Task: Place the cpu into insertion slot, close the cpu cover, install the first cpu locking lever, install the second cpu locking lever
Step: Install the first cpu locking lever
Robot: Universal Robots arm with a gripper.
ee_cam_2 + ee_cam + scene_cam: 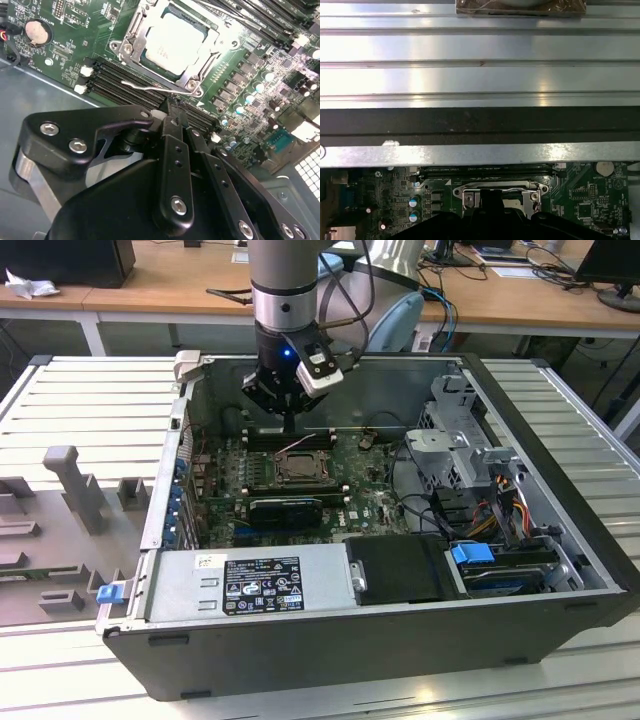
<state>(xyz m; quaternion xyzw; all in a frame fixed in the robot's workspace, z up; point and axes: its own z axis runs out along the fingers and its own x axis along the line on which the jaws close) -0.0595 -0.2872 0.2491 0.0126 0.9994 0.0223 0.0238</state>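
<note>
Task looks well along. In the second wrist view the cpu [172, 42] sits flat in the insertion slot [131, 31], pale face up, and the cpu cover [196, 74] lies closed over it, its silver frame round the chip's edges. So steps 1 and 2 read as done.

Levers: one thin wire lever [145, 86] runs along the socket edge nearest the gripper, beside the memory slots [115, 80]. It looks not fully tucked under its hook, but that can't be told for sure. The 2nd lever, on the far side of the socket, can't be judged as latched or not. Best guess: lever work is in hand, not finished.

Gripper [172, 107]: fingers look pressed together, nothing between them, tips down just beside that near lever, by the socket edge. Contact w/ the lever can't be confirmed. In the exterior view the gripper [289, 425] hangs over the motherboard [370, 505] inside the open PC case [560, 455], tip just behind the socket [296, 468].

In the first wrist view the cover [497, 189] and lever wire show below the case wall.

Writing: the power supply [250, 580] has a black label and a small white sticker in the exterior view, text too small to read. Board has white silkscreen print, not legible. Coin cell [38, 31] has markings, unreadable.
</note>
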